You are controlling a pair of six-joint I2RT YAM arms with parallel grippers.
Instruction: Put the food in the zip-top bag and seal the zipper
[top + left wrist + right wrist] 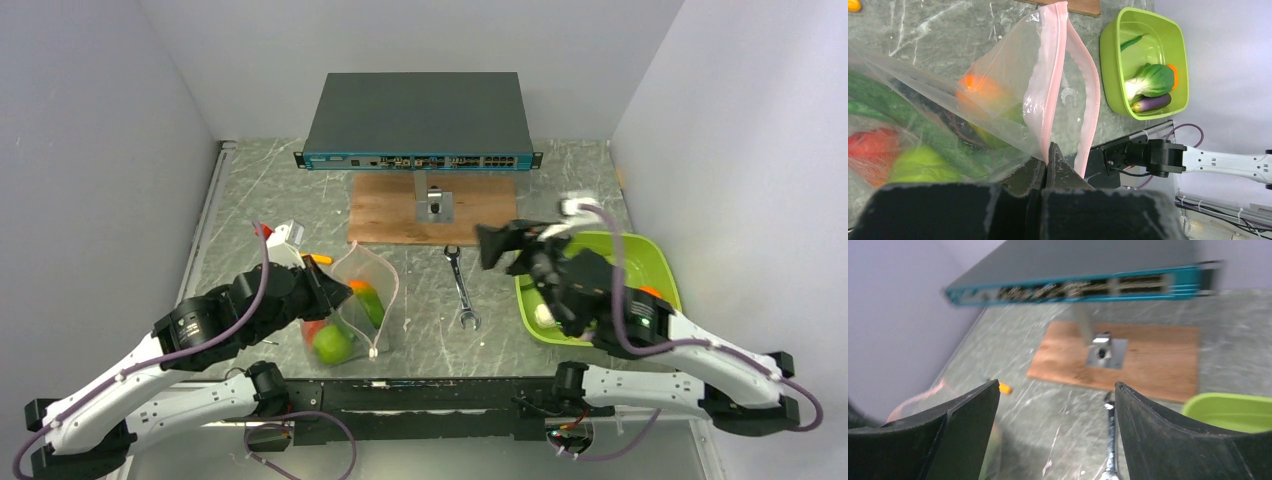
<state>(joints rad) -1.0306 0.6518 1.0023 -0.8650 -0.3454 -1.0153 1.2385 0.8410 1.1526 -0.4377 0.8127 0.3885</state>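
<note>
The left hand (1048,152) is clenched on the pink zipper (1053,75) of the clear bag (365,300), whose mouth gapes open above the grey surface (260,190). Inside the bag are a green apple (332,344), a strawberry (313,329), an orange (360,287) and a cucumber (878,95). The right hand (500,245) hangs released and empty by the left rim of the green tray (665,275), which holds bok choy (1150,82) and an eggplant (1152,103). A wrench (461,290) lies between bag and tray, with a wooden board (390,215) and a network switch (418,115) beyond.
</note>
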